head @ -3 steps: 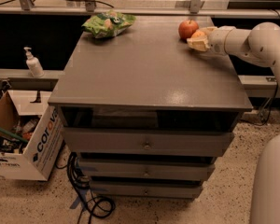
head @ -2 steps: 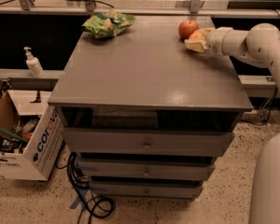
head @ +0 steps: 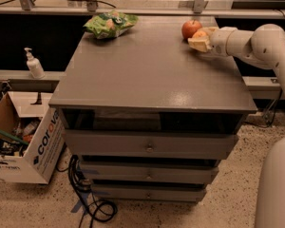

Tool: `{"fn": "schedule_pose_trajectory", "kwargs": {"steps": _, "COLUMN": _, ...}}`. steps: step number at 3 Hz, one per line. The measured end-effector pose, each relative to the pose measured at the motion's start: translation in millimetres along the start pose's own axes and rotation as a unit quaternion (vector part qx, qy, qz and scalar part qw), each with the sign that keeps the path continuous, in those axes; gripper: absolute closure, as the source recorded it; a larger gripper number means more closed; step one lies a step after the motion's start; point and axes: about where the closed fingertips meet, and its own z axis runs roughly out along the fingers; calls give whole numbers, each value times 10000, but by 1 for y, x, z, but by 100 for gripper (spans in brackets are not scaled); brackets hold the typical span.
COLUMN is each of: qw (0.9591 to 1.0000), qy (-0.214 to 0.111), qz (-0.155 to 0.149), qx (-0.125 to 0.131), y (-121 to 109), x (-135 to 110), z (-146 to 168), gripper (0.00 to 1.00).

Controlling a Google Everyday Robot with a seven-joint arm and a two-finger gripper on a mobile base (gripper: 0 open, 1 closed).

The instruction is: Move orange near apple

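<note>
The red apple (head: 191, 29) stands at the far right of the grey table top (head: 147, 70). The light-orange orange (head: 200, 33) shows just right of the apple, almost touching it, between the cream fingers (head: 195, 43) of my gripper (head: 199, 39). The gripper reaches in from the right on the white arm (head: 256, 44), low over the table, and is opening around the orange. The fingers hide the lower part of the orange.
A green snack bag (head: 110, 23) lies at the table's far left. Drawers (head: 149, 146) sit under the top. A cardboard box (head: 26, 144) and a soap dispenser (head: 34, 64) are at the left. Cables (head: 92, 205) lie on the floor.
My gripper with the orange has shifted slightly left toward the apple. The apple and the bag have not moved.
</note>
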Motion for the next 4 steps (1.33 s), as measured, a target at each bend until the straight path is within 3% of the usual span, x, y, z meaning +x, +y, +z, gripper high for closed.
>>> {"fn": "schedule_pose_trajectory", "kwargs": {"steps": 1, "qw": 10000, "qy": -51, "qz": -3, "qx": 1, "y": 0, "x": -1, "z": 0, "gripper": 13}}
{"fn": "schedule_pose_trajectory", "kwargs": {"steps": 2, "qw": 10000, "qy": -83, "qz": -23, "qx": -4, "y": 1, "x": -2, "z": 0, "gripper": 0}}
{"fn": "schedule_pose_trajectory", "kwargs": {"steps": 4, "qw": 9995, "qy": -312, "qz": -21, "qx": -110, "y": -6, "x": -11, "z": -26, "gripper": 0}}
